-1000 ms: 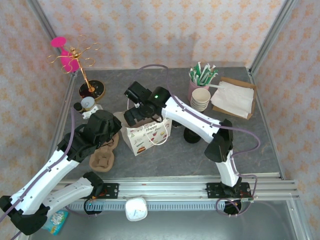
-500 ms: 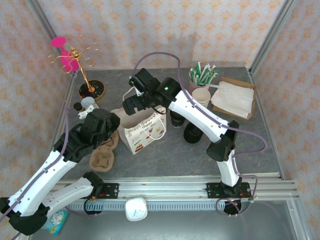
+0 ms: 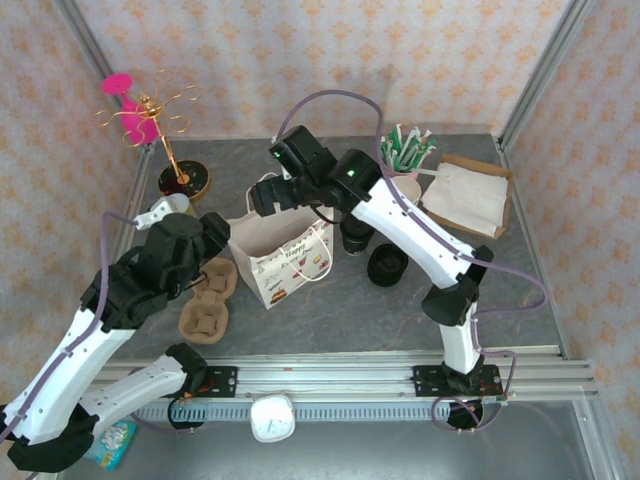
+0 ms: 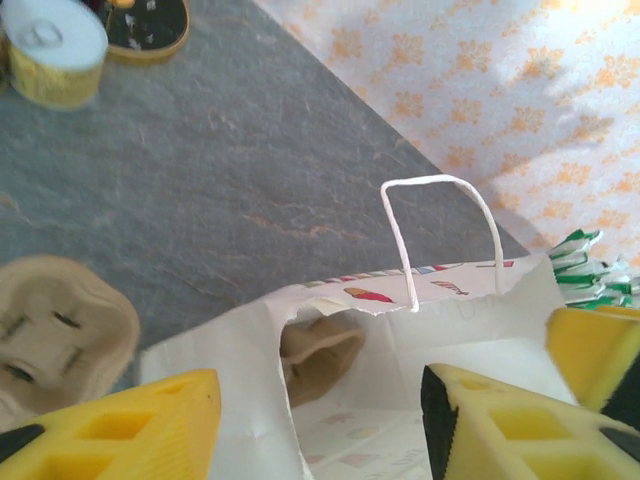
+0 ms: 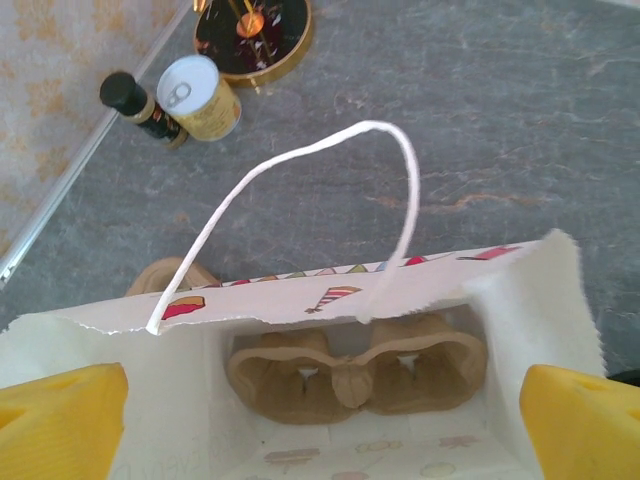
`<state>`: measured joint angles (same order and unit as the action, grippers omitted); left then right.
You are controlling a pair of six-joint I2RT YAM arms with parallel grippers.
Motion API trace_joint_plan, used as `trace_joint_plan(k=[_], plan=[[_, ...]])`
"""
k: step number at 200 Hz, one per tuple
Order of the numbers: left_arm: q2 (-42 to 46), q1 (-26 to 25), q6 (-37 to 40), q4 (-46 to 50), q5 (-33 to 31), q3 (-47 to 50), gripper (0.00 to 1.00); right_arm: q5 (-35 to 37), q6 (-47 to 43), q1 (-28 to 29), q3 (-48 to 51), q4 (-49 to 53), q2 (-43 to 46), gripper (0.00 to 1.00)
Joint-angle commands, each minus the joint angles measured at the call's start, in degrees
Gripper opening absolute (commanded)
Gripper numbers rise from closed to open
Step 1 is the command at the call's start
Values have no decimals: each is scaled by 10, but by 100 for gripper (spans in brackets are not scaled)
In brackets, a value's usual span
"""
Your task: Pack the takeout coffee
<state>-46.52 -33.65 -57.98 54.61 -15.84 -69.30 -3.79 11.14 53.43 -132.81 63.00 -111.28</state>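
The white gift bag (image 3: 285, 258) stands open mid-table, its handle (image 5: 300, 170) up. A brown cup carrier (image 5: 350, 375) lies at the bottom with both visible holes empty; it peeks through the bag's open mouth. My right gripper (image 5: 320, 400) hangs open over the bag mouth, fingers spread about as wide as the bag. My left gripper (image 4: 320, 410) is open at the bag's left rim, which runs between its fingers. A black cup shape (image 3: 352, 238) stands right of the bag, half under my right arm. I cannot tell if it is the single takeout coffee.
A stack of brown carriers (image 3: 207, 300) lies left of the bag. A gold can (image 5: 200, 95) and a small dark bottle (image 5: 130, 100) stand beside the gold stand's base (image 3: 183, 180). A low black lid pile (image 3: 387, 265), cream cups (image 3: 408, 188), sachets (image 3: 402, 148) and napkins (image 3: 465, 195) stand right.
My right gripper has risen out of the bag and moved toward the back. My left arm has swung left. The bag mouth now stands wider open.
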Motion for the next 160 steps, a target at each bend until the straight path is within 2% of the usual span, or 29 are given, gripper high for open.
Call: trace_joint_plan(k=[1, 51, 85, 124, 160], plan=[[-4, 3, 85, 49, -40, -42, 60, 42, 21, -3, 24, 5, 43, 100], [-67, 3, 262, 42, -13, -121, 71, 58, 48, -6, 79, 13, 88, 100], [-120, 3, 349, 30, 13, -156, 75, 76, 68, -14, 103, 25, 111, 100], [-169, 2, 416, 11, 48, -169, 83, 82, 93, -29, 145, 16, 147, 100], [-209, 2, 454, 3, 73, -169, 87, 123, 127, -48, 200, 18, 188, 100]])
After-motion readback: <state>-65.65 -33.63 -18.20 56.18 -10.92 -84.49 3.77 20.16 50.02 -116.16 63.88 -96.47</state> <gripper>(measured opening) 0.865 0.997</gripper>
